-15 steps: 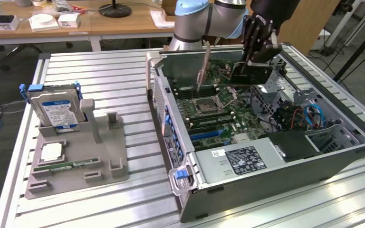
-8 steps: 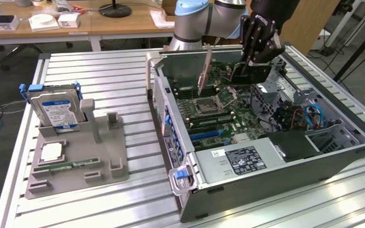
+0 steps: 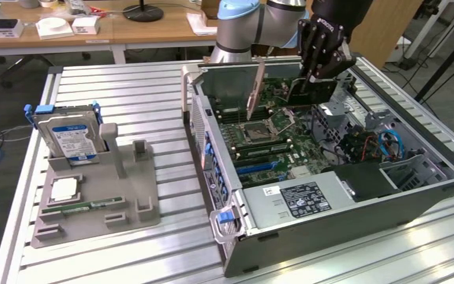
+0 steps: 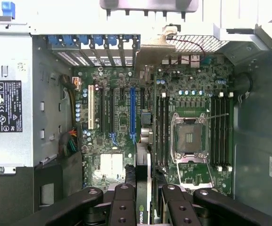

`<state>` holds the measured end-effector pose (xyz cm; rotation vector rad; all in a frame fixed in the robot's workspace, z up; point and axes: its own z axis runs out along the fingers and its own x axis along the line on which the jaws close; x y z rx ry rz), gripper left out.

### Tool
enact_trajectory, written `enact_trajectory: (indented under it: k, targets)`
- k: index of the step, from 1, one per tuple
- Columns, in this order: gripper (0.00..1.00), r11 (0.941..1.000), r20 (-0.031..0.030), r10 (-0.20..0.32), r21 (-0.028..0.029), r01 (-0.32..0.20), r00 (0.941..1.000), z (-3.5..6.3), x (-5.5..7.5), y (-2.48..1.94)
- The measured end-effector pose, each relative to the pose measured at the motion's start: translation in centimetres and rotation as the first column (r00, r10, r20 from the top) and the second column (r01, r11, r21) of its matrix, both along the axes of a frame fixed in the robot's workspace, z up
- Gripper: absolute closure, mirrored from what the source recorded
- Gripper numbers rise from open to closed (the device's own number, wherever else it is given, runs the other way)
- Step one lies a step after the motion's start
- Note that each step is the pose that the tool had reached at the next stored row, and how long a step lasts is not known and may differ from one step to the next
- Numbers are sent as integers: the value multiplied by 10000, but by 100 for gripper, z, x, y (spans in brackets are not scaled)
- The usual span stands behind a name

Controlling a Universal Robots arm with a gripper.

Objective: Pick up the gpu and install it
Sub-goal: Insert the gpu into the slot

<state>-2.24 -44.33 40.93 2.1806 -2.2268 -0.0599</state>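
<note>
The arm's black tool [image 3: 321,76] is hanging over the open computer case [image 3: 353,207] in the upper right of the exterior view. It is gripping the gpu [image 3: 310,94], its fingers closed in against the two flat faces of the card and standing only narrowly apart. The card is being held on edge above the motherboard [image 3: 268,145], with its pale metal bracket [image 3: 255,89] pointing toward the case's rear wall on the exterior view's left. From here I cannot tell whether its lower edge is touching a slot. In the wrist view the tool [image 4: 146,189] is showing the gpu [image 4: 143,169] edge-on between the finger links, running just beside the long blue slot [image 4: 133,113], with the empty processor socket [image 4: 191,136] lying on its other side. The case is sitting on a slatted metal desk [image 3: 125,94]. In the left half of the exterior view a grey holder tray [image 3: 132,207] is resting on that desk, carrying an upright hard drive [image 3: 69,139] and a green RAM stick [image 3: 81,207] standing on its long edge.
</note>
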Motion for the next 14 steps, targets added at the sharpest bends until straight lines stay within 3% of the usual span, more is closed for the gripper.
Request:
enact_trajectory:
  k: [5, 14]
  targets:
    - [74, 10000, 3, 42, 1, -42, 10000, -2, 0, 0]
    - [74, 9997, 144, 245, -3, -245, 9996, -33, 0, 6]
